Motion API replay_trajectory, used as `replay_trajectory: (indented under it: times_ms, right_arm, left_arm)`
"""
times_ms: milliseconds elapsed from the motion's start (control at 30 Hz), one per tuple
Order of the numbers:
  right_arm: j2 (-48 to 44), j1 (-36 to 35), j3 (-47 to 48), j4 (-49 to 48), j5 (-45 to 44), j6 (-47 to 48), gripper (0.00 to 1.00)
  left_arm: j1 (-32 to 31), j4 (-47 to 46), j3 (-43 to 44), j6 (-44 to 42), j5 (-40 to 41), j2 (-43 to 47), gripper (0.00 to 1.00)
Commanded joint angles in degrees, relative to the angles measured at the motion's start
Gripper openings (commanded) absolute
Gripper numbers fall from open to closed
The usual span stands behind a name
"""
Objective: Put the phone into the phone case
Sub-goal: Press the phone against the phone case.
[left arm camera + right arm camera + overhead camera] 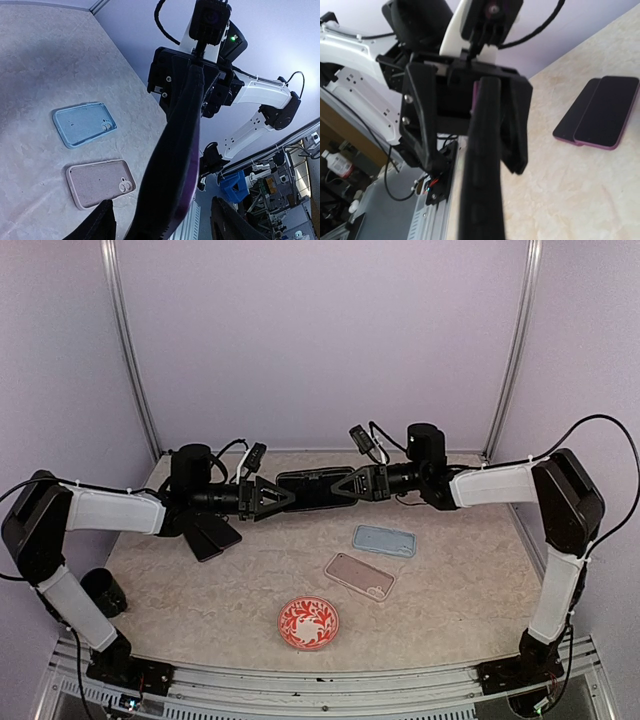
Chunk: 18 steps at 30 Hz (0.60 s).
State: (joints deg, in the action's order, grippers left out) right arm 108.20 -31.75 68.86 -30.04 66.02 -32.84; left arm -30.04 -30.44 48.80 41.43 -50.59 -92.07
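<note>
A dark phone (315, 487) with a purple rim hangs in the air between the two arms, over the back of the table. In the left wrist view the phone (175, 160) runs edge-on between my left gripper's fingers (97, 225), which stand apart from it on both sides, so the left gripper (272, 496) is open. My right gripper (352, 485) is shut on the phone's other end; in the right wrist view the phone (482, 165) fills the middle and hides the fingers. A blue phone case (385, 539) and a pink phone case (360, 575) lie open side up on the table.
Two more dark phones (213, 532) lie overlapping on the table under the left arm. A red patterned plate (308, 622) sits near the front edge. A black cup (103, 592) stands at the front left corner. Metal frame posts rise at the back.
</note>
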Motion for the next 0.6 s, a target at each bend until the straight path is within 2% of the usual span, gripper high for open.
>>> replay_trajectory:
  times_ms: [0,200,533,567]
  right_arm:
    - [-3.7,0.5,0.1,-4.1,-1.7,-0.2,0.0]
    - [-3.8,0.5,1.2,1.1,-3.3,3.6,0.0]
    - [-5.1,0.5,1.4,10.4,-8.2,12.0,0.0]
    - [-5.4,0.5,1.3,11.0,-8.8,12.7,0.0]
  left_arm:
    - [-0.5,-1.9,-0.3,0.0,-0.7,0.0,0.62]
    - [-0.4,-2.3,-0.1,0.2,-0.8,-0.2,0.47]
    - [-0.2,-3.5,-0.3,1.3,0.3,-0.7,0.02]
    - [-0.1,-3.0,-0.3,1.3,0.7,-0.6,0.0]
